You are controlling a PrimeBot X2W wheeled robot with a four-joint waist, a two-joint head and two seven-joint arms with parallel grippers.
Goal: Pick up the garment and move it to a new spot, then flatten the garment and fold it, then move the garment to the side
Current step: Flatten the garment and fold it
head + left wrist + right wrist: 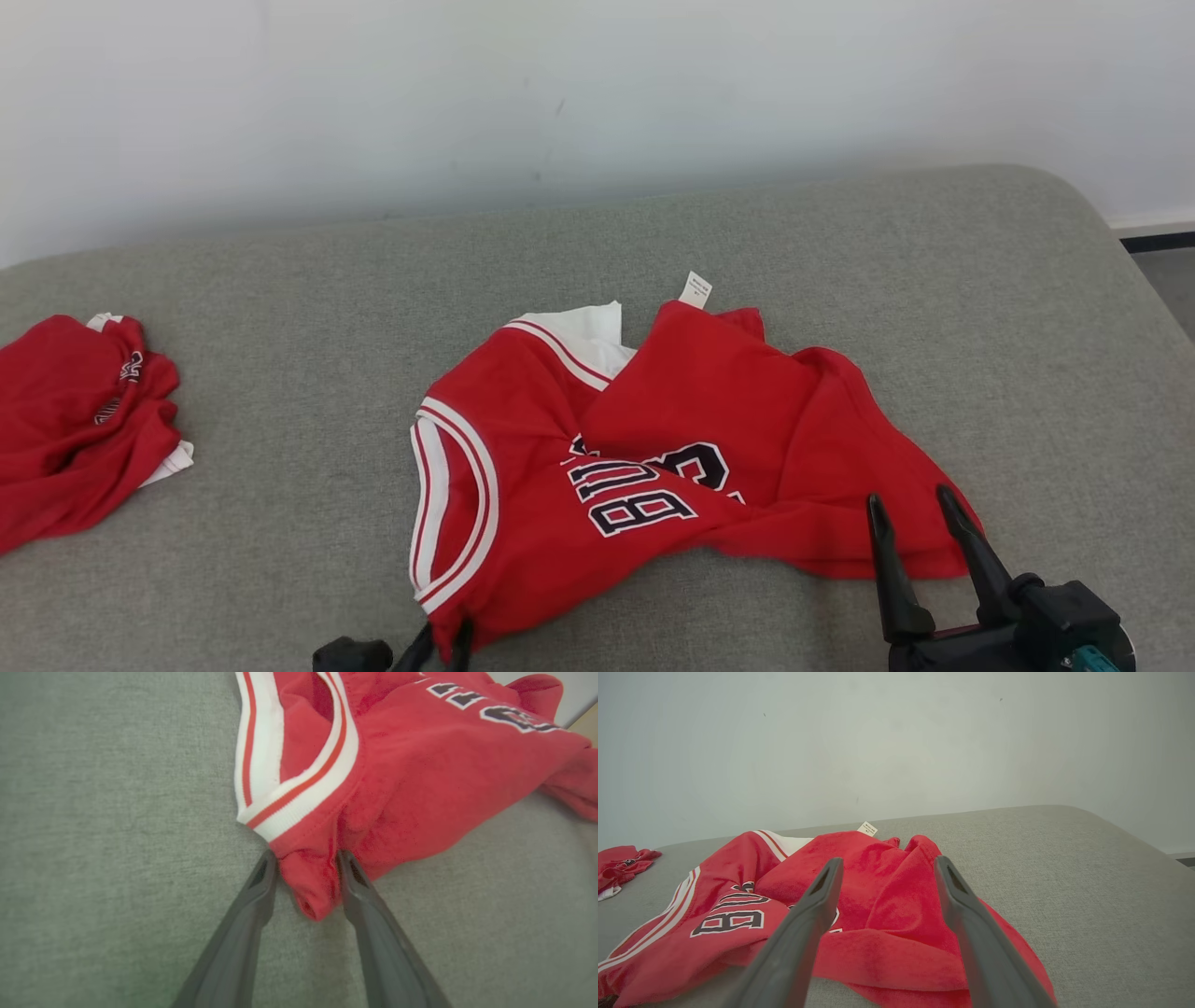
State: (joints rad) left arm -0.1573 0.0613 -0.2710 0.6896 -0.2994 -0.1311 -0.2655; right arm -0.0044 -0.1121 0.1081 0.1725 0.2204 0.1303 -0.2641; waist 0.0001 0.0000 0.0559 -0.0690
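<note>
Red crumpled basketball jersey [523,439] awaits flattening and folding: left gripper [306,858] loosely straddles its corner, right gripper [910,499] hovers wide open.

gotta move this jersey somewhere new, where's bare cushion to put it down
Free: between the crumpled red garment and the jersey; behind it to the wall; right of it. Crowded: near side, left pincer and right pincer at its edge.

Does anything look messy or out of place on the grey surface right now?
Yes. The red jersey lies crumpled: its right half is flopped over the lettering, and a white label sticks up at its back edge. A second red garment sits bunched at the far left.
</note>
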